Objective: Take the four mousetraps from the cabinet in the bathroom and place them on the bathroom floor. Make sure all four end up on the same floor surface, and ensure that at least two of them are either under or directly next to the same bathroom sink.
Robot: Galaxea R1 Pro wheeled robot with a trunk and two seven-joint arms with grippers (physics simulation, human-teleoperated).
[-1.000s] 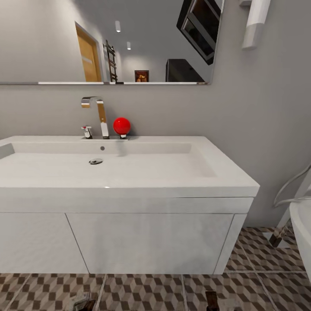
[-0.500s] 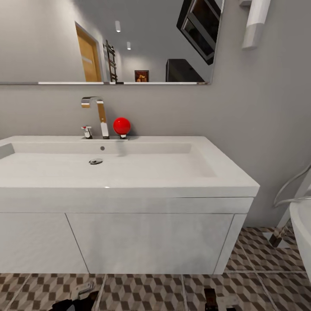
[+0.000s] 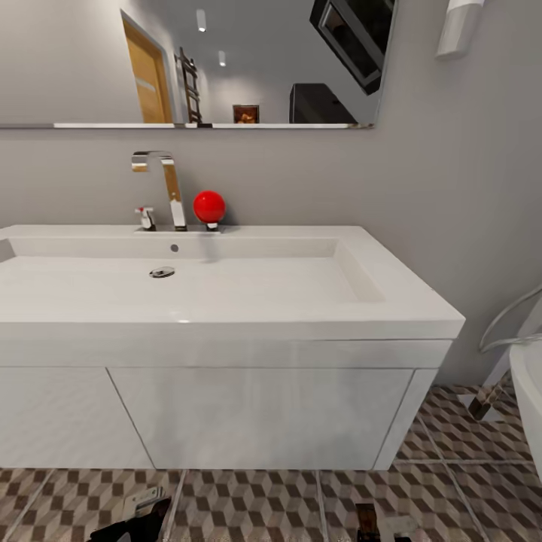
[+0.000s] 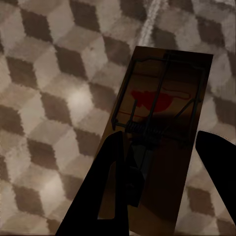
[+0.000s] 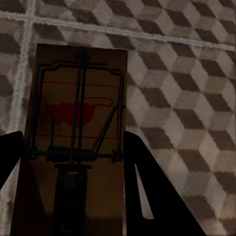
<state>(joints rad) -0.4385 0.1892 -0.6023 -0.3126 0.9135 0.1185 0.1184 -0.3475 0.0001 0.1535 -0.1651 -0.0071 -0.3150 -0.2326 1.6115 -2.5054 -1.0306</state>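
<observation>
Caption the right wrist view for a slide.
Right gripper holding a mousetrap between its fingers above the cube-patterned bathroom floor.

Both grippers' fingers clamped, low.

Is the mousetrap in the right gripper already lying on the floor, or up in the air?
Cannot tell. The right gripper is shut on the mousetrap, face-up over the bathroom floor, but contact with the tiles isn't visible.

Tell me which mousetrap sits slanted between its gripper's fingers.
The mousetrap in the left gripper: its board slants against the fingers, while the mousetrap in the right gripper lies straight.
</observation>
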